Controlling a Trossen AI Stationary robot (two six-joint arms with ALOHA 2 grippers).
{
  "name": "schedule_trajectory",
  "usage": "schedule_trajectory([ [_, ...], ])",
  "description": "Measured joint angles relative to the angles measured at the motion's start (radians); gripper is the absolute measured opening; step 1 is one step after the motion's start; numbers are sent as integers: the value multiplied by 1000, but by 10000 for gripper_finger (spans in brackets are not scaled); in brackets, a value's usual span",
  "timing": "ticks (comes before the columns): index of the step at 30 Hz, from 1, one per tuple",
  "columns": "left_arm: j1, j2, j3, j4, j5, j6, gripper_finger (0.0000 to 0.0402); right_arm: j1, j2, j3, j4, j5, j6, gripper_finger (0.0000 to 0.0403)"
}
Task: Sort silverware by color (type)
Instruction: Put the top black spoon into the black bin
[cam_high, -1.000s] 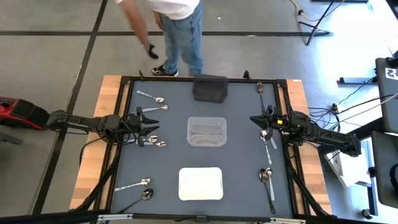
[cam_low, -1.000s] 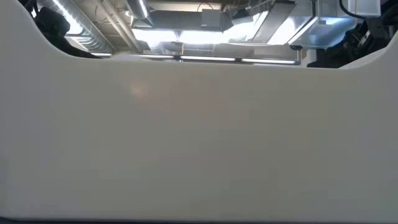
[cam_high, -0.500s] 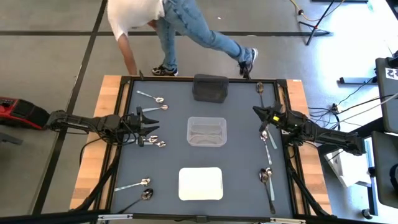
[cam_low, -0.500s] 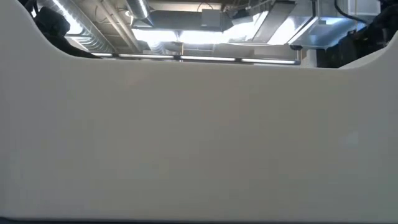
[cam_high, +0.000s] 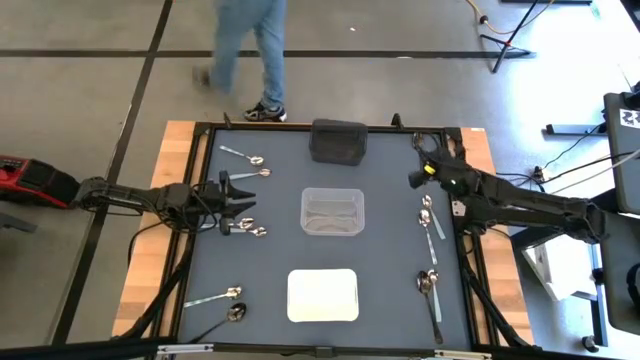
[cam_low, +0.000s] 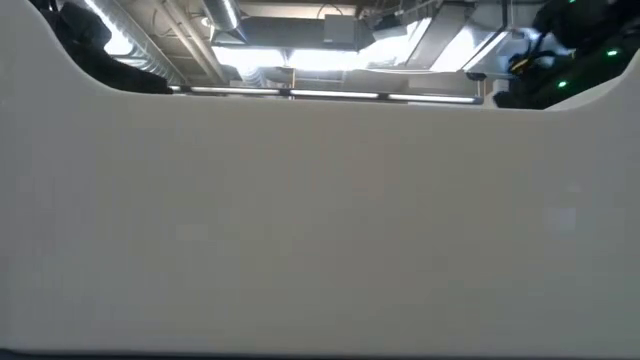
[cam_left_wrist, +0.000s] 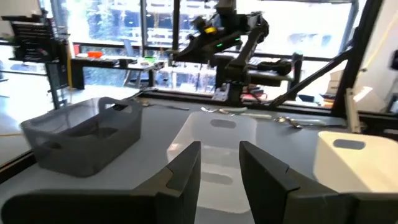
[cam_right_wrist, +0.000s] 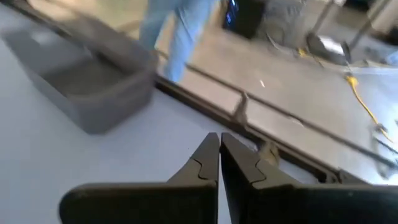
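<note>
Small spoons lie flat on the grey mat: two at the far left (cam_high: 245, 157), a pair (cam_high: 246, 228) beside my left gripper, two at the near left (cam_high: 214, 297), and two groups on the right (cam_high: 428, 218) (cam_high: 430, 290). My left gripper (cam_high: 243, 190) (cam_left_wrist: 220, 158) is open and empty, left of the clear tray (cam_high: 332, 211). My right gripper (cam_high: 418, 152) (cam_right_wrist: 219, 144) is shut and empty over the far right corner. A blurred spoon-like shape (cam_right_wrist: 268, 151) lies just beyond its tips.
A dark tray (cam_high: 338, 141) stands at the far middle and a white tray (cam_high: 322, 295) at the near middle; the white tray's wall (cam_low: 320, 220) fills the low view. A person (cam_high: 245, 40) walks on the floor past the far edge.
My right gripper has gone from beside the right-hand spoons toward the table's far right corner, turning to point at the far edge. The person has walked along the far side of the table.
</note>
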Motion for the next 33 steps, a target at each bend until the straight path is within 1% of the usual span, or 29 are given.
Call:
schedule_trajectory([
  [5,0,0,0,31,2,-22,105,-203,160,60,-46,-156,2,7],
  [10,0,0,0,43,-8,-26,105,-400,316,86,-43,-351,2,10],
  [12,0,0,0,43,-9,-26,105,-457,380,95,-41,-392,1,19],
  [15,0,0,0,43,-14,-26,105,-531,478,114,-43,-404,-4,48],
  [16,0,0,0,44,-17,-26,105,-546,506,126,-49,-405,-11,61],
  [20,0,0,0,47,-27,-26,105,-543,598,181,-76,-422,-19,115],
  [23,0,0,0,48,-30,-26,105,-545,664,212,-116,-421,-2,141],
  [25,0,0,0,48,-31,-26,105,-545,712,235,-111,-400,2,149],
  [27,0,0,0,48,-33,-26,105,-543,760,267,-170,-379,21,151],
  [33,1,0,0,48,-35,-52,105,-557,894,380,-268,-374,29,151],
])
